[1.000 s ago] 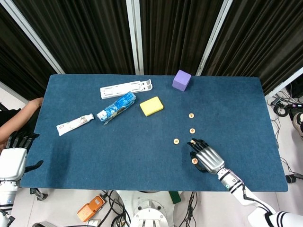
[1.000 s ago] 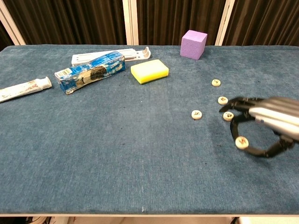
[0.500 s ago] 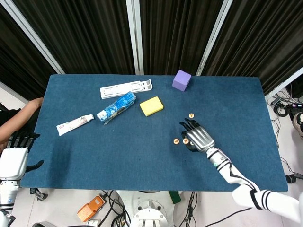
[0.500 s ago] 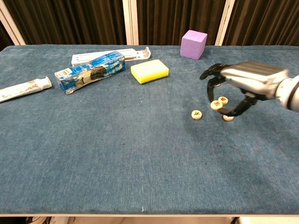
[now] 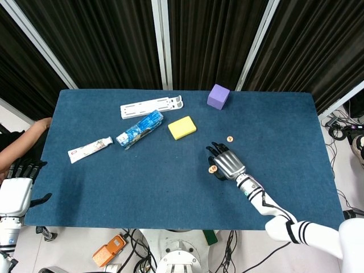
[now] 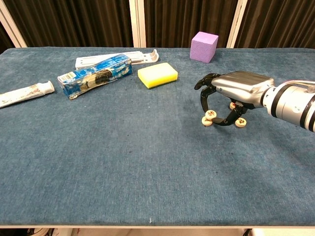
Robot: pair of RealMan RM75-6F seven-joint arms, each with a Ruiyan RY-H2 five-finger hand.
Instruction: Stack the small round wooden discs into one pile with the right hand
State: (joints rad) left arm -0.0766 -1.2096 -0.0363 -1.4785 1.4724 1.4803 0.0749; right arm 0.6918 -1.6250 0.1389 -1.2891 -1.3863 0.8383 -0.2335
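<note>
— Discs first: where do they lie?
— On the blue table [image 6: 123,162], right of centre. One wooden disc [image 6: 207,121] lies flat; the right hand [image 6: 231,96] pinches another disc [image 6: 210,114] just above it.
— Already resting on it?
— Touching or barely apart, I cannot tell from the chest view. A third disc [image 6: 240,122] lies beside the thumb, a fourth [image 5: 230,139] farther back.
— So which step?
— Placing the first pair, I judge. Next: centre it, release, withdraw without nudging.
— Left hand [image 5: 17,190]?
— Idle off the table edge, fingers apart, holding nothing.
</note>
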